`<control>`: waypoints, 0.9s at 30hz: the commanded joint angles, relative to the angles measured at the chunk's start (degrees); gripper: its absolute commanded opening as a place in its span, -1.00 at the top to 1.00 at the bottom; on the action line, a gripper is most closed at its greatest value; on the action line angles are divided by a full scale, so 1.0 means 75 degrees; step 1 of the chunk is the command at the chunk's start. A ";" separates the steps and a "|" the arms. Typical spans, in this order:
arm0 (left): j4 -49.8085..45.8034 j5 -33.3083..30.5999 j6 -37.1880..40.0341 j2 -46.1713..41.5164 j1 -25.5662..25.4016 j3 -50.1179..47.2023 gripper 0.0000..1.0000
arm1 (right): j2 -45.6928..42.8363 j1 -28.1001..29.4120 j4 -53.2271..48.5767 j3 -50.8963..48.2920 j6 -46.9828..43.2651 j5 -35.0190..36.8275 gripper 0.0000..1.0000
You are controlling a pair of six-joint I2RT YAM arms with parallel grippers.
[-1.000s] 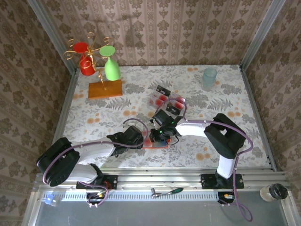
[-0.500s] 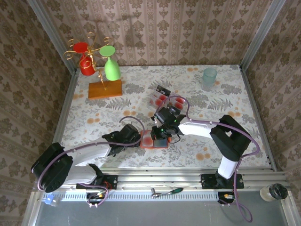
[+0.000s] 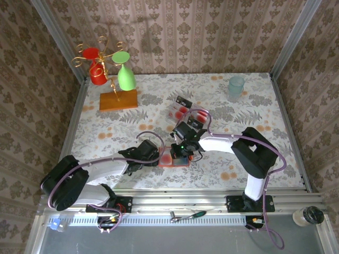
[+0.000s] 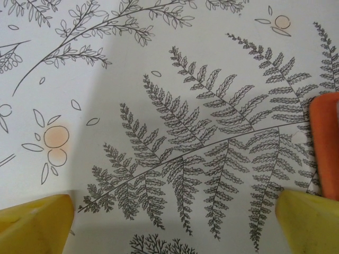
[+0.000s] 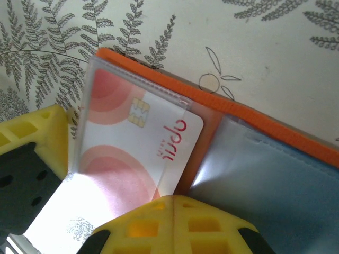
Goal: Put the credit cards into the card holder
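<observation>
Left arm stretched low across the table's near side, left gripper (image 3: 157, 155) spread wide. Right arm folded back leftward, right gripper (image 5: 173, 207) closed, fingertips pinching the card holder.

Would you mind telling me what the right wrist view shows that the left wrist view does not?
Right wrist: a credit card with a chip, partly slid into the card holder under its clear sleeve, grey-blue lining beside it, and the right end effector shut at the card's edge. Left wrist: the left end effector wide open over bare tablecloth. Shared: the holder's orange edge and the fern print.
</observation>
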 commanded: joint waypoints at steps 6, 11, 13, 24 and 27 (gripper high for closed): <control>0.0172 0.0160 0.0168 0.0255 -0.0012 0.0121 -1.00 | 0.0118 0.0064 -0.0088 0.0204 -0.0083 -0.0153 0.96; -0.0045 0.0015 0.0170 0.0052 -0.0012 0.0126 -1.00 | -0.0299 0.0026 -0.0233 0.0174 -0.0084 -0.0114 0.94; -0.0170 -0.0082 0.0171 -0.0104 -0.0001 0.0109 -1.00 | -0.0566 -0.0003 -0.0293 0.0108 -0.0095 -0.0075 0.91; -0.1316 -0.0373 0.0297 -0.1813 0.0098 0.0286 -1.00 | -0.2173 -0.0344 -0.0888 -0.0396 -0.0447 0.0583 0.38; -0.1533 -0.0327 0.0348 -0.2242 0.0085 0.0473 -1.00 | -0.2565 -0.0427 -0.0979 -0.0607 -0.0572 0.0905 0.26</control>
